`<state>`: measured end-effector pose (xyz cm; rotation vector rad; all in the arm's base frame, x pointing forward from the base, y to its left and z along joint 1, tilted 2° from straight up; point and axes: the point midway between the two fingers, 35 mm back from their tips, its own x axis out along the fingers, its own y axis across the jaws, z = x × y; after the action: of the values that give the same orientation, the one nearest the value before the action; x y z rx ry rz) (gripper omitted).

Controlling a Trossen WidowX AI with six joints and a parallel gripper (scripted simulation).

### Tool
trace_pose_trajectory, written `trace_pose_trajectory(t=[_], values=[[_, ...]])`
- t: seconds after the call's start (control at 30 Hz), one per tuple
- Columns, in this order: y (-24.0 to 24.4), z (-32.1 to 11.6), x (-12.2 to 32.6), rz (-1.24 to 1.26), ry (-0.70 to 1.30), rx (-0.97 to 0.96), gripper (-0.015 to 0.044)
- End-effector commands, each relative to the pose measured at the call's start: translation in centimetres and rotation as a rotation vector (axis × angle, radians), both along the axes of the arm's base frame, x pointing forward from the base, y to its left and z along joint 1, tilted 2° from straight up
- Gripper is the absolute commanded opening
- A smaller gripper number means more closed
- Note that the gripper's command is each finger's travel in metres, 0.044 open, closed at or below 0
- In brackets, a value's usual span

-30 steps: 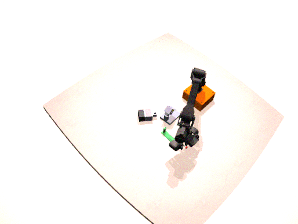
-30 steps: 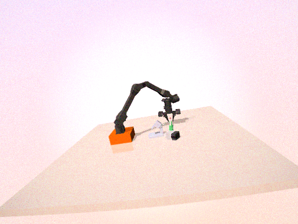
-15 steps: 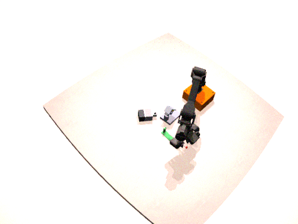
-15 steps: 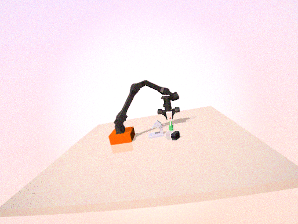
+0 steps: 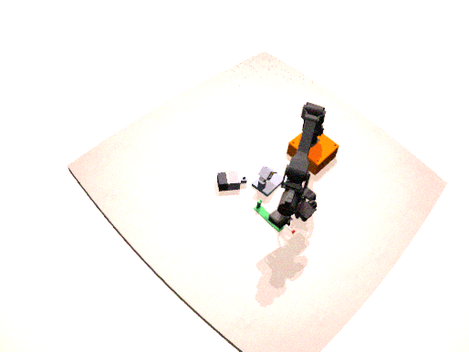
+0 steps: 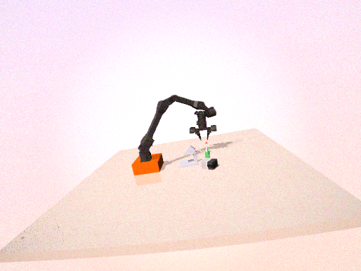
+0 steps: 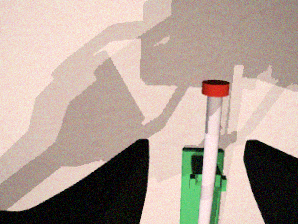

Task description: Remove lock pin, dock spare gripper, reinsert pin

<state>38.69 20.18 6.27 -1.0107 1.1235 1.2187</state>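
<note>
The lock pin (image 5: 289,227) (image 6: 206,146) (image 7: 211,135), white with a red head, stands roughly upright at one end of the green holder (image 5: 267,218) (image 6: 207,154) (image 7: 191,200). Its lower end is out of the wrist view. My gripper (image 6: 204,140) (image 7: 196,149) is part-way open above the holder, with the pin showing between its fingers in the wrist view, nearer the right finger and held by neither. The grey mount (image 5: 273,183) (image 6: 189,163) stands nearby; its socket is too small to make out. The spare gripper (image 5: 230,181) (image 6: 211,163), grey and black, lies beside the mount, its spigot (image 5: 244,180) towards it.
The arm's orange base (image 5: 315,150) (image 6: 147,164) stands behind the mount. The green holder's other end has a short green post (image 5: 259,203). The arm hangs over the holder's pin end and casts shadows on the table (image 5: 182,219) (image 6: 211,203).
</note>
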Motion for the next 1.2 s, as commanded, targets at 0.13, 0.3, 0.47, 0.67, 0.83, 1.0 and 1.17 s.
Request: trace_pose_trajectory(t=[0.13,0.3,0.47,0.67,0.83,1.0,1.17], values=[[0.0,2.0,-0.2,0.000,0.006,-0.003,0.0200],[-0.1,1.2,-0.2,0.000,0.008,-0.004,0.0331],[-4.2,5.2,0.1,-0.003,-0.041,-0.031,0.0200],[-5.9,6.5,-0.1,-0.004,-0.060,-0.044,0.0180],[-5.9,2.5,0.3,-0.004,-0.060,-0.044,0.0180],[-6.0,-0.3,0.3,-0.004,-0.060,-0.044,0.0180],[-6.0,-0.8,0.3,-0.004,-0.060,-0.044,0.0180]])
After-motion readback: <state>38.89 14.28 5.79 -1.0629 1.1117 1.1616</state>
